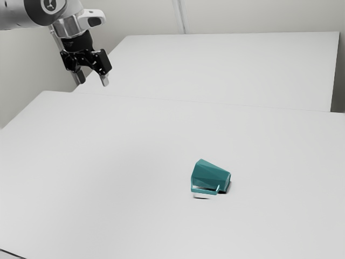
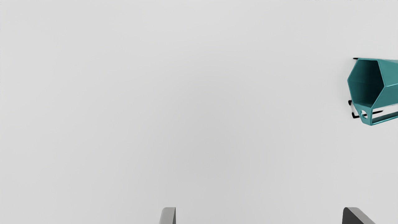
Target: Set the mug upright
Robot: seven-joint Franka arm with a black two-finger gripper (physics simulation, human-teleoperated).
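Teal, six-sided, tapering mug [image 1: 211, 175], smooth-faced, material uncertain: lay on its side on the white, flat, smooth table [image 1: 108, 162], at about five o'clock from the exterior view's centre. Wider end toward nine o'clock there, narrow end toward three. Thin, angular teal handle [image 1: 205, 191] sat on the mug's six o'clock side, same view. Mouth faced away from that camera, but its dark hollow was plain in the wrist view, where the frame edge cut off the narrow end and part of the handle. Small round gap seen where the handle met the rim. Thin black marks [image 2: 355, 115] by handle and rim: shadow or something else, could not tell.

Black two-finger gripper [image 1: 92, 81] hung at ten o'clock from the mug in the exterior view, well apart from it. Claw released, grey fingertips [image 2: 168, 216] spread wide; the wrist frame cropped them to their ends. Pale grey, rounded robot arm [image 1: 16, 17] came in from about ten o'clock, its upper part out of frame.

Beyond the table, toward twelve: a broad, flat white panel [image 1: 226, 67], kind unclear, then a pale grey wall [image 1: 259, 16]. Dark thin line [image 1: 12, 253] at the seven-to-eight o'clock corner, cut short by the edge.
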